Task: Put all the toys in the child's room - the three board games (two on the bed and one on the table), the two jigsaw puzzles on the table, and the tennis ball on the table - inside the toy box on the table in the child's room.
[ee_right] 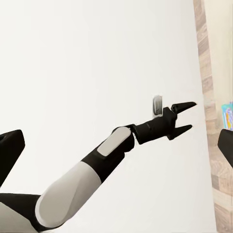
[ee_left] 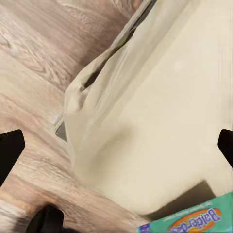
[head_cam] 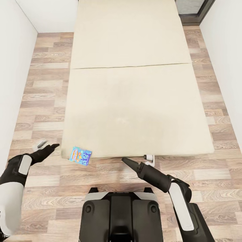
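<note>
A large low bed with a plain beige mattress [head_cam: 134, 97] lies ahead of both arms on pale wood-plank flooring [head_cam: 47, 101] between white walls. A small blue-teal cardboard game box [head_cam: 80, 155] lies at the mattress's near corner, overhanging the edge, just to the right of the left gripper [head_cam: 53, 146], whose black fingers point toward it without touching. The right gripper [head_cam: 126, 161] hovers just short of the mattress's near edge, well right of the box; its fingers are wide open
</note>
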You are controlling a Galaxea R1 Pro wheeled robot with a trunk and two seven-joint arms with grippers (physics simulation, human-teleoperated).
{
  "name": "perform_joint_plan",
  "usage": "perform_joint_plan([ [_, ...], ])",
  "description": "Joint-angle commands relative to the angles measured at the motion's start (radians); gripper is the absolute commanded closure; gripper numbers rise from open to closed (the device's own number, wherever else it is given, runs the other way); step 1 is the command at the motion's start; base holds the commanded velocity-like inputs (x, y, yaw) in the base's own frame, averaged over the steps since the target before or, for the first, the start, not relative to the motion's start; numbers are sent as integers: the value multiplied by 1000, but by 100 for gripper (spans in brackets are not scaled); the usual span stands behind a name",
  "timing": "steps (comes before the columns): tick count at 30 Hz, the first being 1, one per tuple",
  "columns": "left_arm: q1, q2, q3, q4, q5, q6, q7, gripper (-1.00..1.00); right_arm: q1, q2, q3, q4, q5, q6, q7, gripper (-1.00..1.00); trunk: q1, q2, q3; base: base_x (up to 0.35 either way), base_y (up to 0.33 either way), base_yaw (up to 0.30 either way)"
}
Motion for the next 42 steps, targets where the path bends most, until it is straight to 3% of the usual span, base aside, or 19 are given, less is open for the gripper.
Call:
perform_joint_plan([
  [1, -1, 7, 9, 0, 2, 23, -29, -100, 0, 0, -1, 1, -3, 1, 0, -100, 1, -1, -1, 0, 0, 0],
  [8, 3, 70, 28, 0, 1, 154, -218, -100, 0, -4, -5, 7, -4, -52, -2, -100, 1, -1, -1, 0, 0, 0],
  [11, 8, 118, 32, 2, 1, 225, -338, -100, -1, -6, -13, 14, -5, -62, -4, -100, 1, -1, -1, 0, 0, 0],
  [15, 22, 155, 33, 17, -1, 270, -457, -100, -1, -7, -38, 19, -4, -59, -13, -100, 1, -1, -1, 0, 0, 0],
  [22, 90, 177, 33, 49, -5, 289, -554, -100, 0, -8, -69, 24, -2, -55, -37, -100, 1, -1, -1, 0, 0, 0],
  [29, 184, 231, 33, 81, -2, 294, -626, -100, 2, -8, -77, 29, -1, -54, -80, -100, 1, -1, -1, 0, 0, 0],
  [34, 235, 273, 32, 110, -5, 294, -740, -100, 11, -13, -83, 32, -3, -54, -103, -100, 1, -1, -1, 0, 0, 0],
  [42, 248, 283, 24, 116, -9, 294, -821, -100, 14, -30, -88, 40, -3, -54, -114, -100, 1, -1, -1, -44, 0, 0],
])
